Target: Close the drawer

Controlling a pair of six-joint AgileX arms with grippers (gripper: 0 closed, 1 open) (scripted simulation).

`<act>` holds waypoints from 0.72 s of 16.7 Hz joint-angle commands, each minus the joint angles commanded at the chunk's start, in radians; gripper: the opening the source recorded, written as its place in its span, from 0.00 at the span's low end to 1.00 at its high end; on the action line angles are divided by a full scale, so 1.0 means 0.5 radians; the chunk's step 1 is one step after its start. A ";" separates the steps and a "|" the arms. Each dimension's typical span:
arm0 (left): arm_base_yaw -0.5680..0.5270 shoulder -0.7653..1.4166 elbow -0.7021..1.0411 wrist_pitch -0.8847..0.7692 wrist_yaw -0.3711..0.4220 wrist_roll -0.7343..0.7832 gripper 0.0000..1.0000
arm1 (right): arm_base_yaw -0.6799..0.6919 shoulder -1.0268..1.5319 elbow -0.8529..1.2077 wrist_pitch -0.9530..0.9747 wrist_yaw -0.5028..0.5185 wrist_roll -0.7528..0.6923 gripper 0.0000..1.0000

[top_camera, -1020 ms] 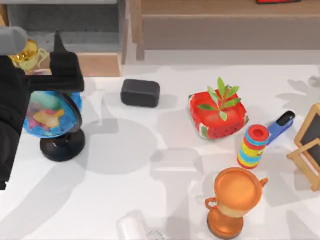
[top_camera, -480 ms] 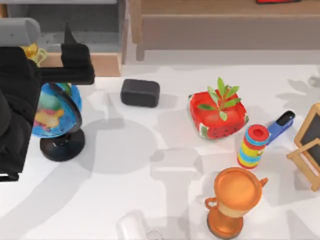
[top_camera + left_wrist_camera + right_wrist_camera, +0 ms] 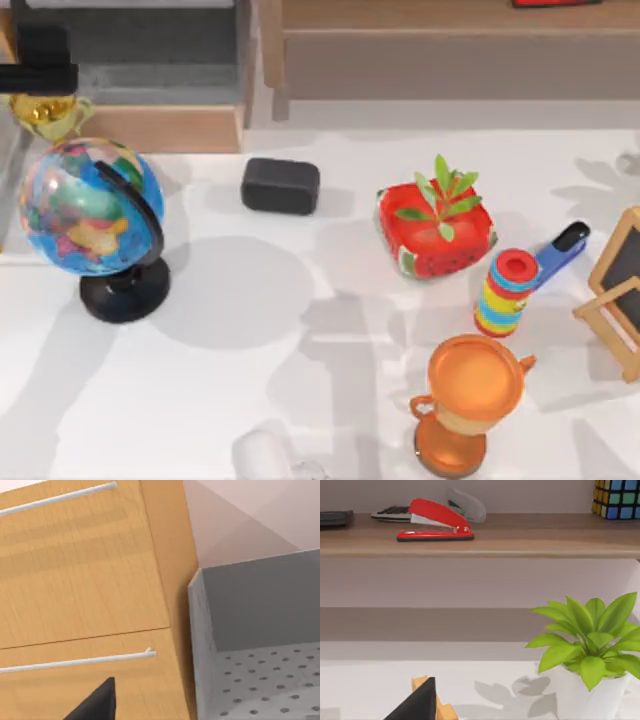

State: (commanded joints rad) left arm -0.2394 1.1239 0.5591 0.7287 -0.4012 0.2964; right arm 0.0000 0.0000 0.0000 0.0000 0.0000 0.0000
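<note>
Across the top view, a white surface (image 3: 330, 330) carries one blue globe on a black stand (image 3: 95, 215), one black rounded block (image 3: 280, 186), one red square pot with a green sprig (image 3: 436, 228), one striped multicolour cylinder with a red cap (image 3: 508, 292), one blue-and-black clip-like item (image 3: 560, 250), one orange trophy cup (image 3: 470, 400) and one small wooden-framed chalkboard (image 3: 620, 290) at the right edge; a small gold trophy (image 3: 45, 113) stands just behind the globe; at the far left, the wide box-shaped drawer with light tan wooden front and grey interior (image 3: 160, 128) stands pulled out toward the surface; the long brown wooden shelf unit (image 3: 450, 50) runs along the back to its right; the left tool (image 3: 40, 62) hangs over the drawer's left part, black, and whether its fingers are apart or together I cannot tell.

From the left wrist view, two tan wooden drawer fronts (image 3: 85, 570), each with one thin pale bar handle (image 3: 80, 661), sit beside the open drawer's grey perforated interior; one dark fingertip (image 3: 97, 705) shows low.

From the right wrist view, the shelf holds one red stapler (image 3: 435, 522) and one colourful puzzle cube (image 3: 617, 497); one green leafy plant in a white pot (image 3: 585, 660) stands on the surface; one dark fingertip of the right tool (image 3: 417, 705) shows, its state I cannot tell.
</note>
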 joint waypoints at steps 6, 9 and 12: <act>0.862 0.475 -0.008 0.710 0.622 0.731 1.00 | 0.000 0.000 0.000 0.000 0.000 0.000 1.00; 1.256 0.725 -0.035 1.029 0.966 1.128 1.00 | 0.000 0.000 0.000 0.000 0.000 0.000 1.00; 1.577 0.974 -0.074 1.291 1.304 1.516 1.00 | 0.000 0.000 0.000 0.000 0.000 0.000 1.00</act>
State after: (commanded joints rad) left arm 0.5491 1.6108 0.5219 1.3744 0.2506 1.0543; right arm 0.0000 0.0000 0.0000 0.0000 0.0000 0.0000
